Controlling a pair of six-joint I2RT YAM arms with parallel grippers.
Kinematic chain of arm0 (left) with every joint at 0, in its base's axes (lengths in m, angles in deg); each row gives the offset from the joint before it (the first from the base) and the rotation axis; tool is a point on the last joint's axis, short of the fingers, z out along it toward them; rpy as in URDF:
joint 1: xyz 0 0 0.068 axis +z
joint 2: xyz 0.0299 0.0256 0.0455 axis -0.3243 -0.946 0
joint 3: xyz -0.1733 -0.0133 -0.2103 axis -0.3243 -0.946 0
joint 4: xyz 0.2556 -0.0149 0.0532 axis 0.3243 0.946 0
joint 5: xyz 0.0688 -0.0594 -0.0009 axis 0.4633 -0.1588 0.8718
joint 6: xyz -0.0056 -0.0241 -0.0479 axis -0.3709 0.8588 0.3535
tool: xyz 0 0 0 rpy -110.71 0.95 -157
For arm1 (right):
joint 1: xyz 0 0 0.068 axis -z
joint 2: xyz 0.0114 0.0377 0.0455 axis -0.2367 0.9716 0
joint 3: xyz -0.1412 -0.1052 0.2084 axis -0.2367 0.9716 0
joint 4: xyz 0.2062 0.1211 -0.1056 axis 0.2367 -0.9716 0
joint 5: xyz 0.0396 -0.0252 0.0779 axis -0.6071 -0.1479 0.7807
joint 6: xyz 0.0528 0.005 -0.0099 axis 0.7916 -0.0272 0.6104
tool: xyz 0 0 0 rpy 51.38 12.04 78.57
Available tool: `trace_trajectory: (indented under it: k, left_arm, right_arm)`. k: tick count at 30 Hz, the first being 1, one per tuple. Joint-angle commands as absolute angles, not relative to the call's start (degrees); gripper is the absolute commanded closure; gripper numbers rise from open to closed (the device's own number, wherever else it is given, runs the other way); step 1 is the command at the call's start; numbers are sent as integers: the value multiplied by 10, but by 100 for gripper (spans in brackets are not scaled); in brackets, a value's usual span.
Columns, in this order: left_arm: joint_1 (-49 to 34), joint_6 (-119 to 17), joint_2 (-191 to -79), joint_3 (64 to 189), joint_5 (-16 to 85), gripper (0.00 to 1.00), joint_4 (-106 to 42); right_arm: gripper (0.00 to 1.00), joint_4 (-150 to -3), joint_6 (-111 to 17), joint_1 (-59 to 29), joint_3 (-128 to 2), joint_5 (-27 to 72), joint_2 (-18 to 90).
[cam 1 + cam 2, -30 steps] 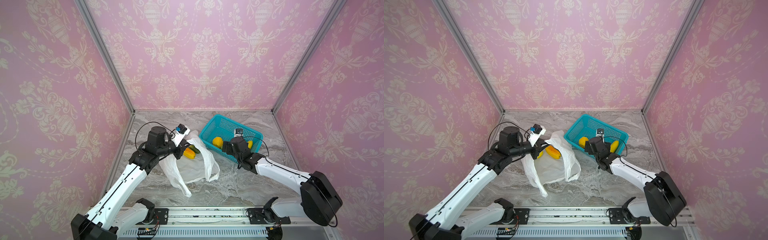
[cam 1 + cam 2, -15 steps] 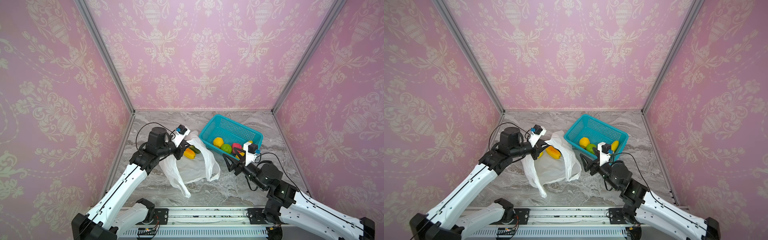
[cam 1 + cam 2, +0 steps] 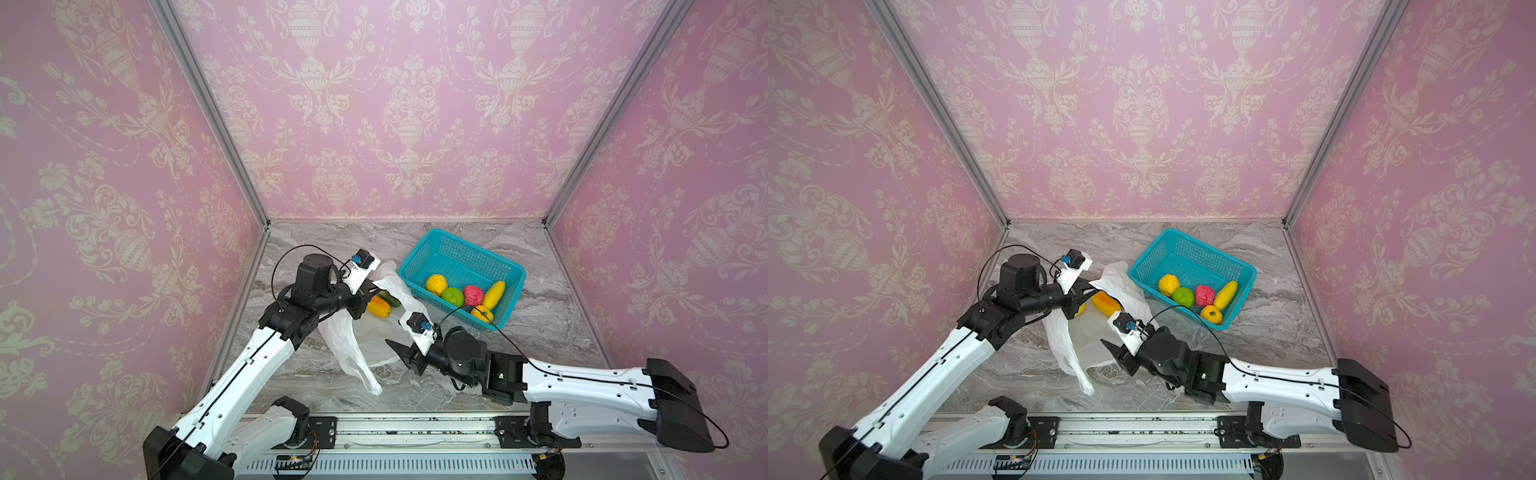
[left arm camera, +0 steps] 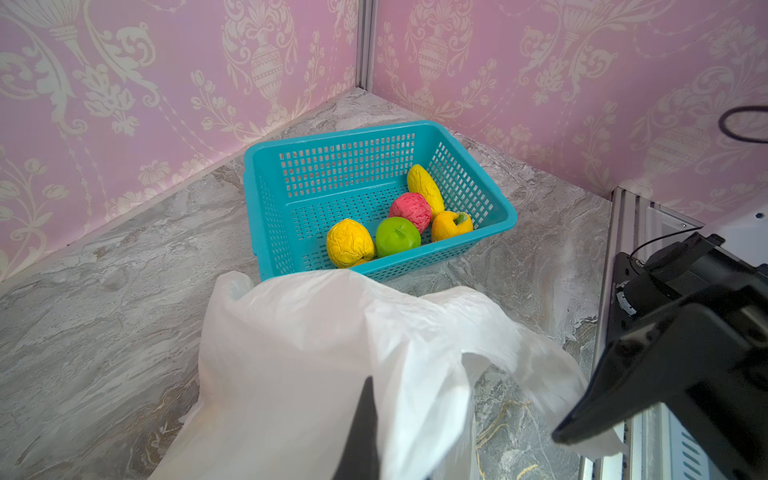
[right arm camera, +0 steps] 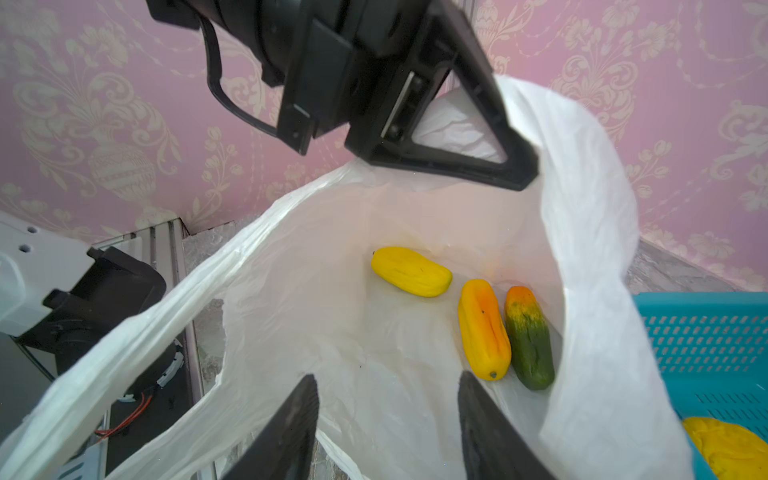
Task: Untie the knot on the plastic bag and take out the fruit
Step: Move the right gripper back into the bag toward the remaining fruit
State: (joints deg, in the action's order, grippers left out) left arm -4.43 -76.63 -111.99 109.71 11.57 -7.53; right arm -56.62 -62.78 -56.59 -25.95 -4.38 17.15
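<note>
White, thin, crinkly translucent plastic bag [image 3: 353,345] lying on the grey marble-patterned worktop [image 3: 540,340]. In both top views it sits left of the teal plastic mesh basket [image 3: 469,255], with its upper edge just beside the basket's nearest corner. The bag's mouth is open, and one loop handle [image 5: 166,303] runs slack along its edge.

Left fingers [image 5: 494,108] are closed on the bag's raised rim and hold that side up off the worktop. Right fingers [image 5: 291,424] stand apart and empty at the bag's mouth. They point inward over the lower sheet of plastic and are clear of the fruit.

Part of the fruit lies on the bag's inner floor, seen in the right wrist view:
- a long yellow piece [image 5: 411,272], lying by itself
- a long orange-yellow piece [image 5: 484,328] and a long green-orange piece [image 5: 530,336], lying side by side and touching

The rest is in the basket, clustered along one long wall:
- a round yellow piece [image 3: 436,284]
- a round green piece [image 3: 452,296]
- a pink-red piece [image 3: 473,295]
- an elongated yellow piece [image 3: 493,294]
- a small yellow-orange piece [image 3: 482,312], against the wall
</note>
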Motion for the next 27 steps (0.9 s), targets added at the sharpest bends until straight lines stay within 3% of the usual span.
trace_trajectory:
  k: [1, 8, 19, 27]
  left_arm:
    - [-40, -765, -1107, 1090, 122, 100, -84]
    - [-40, -764, -1106, 1090, 120, 100, -86]
    - [-40, -765, -1101, 1088, 120, 100, -88]
    - [-40, -764, -1097, 1087, 116, 100, -88]
  right_arm:
    - [49, -515, -672, -569, -272, -45, 211]
    - [48, -399, -719, -564, -261, -81, 318]
    - [55, -388, -739, -549, -386, -144, 540]
    - [46, -426, -706, -520, -450, -179, 609]
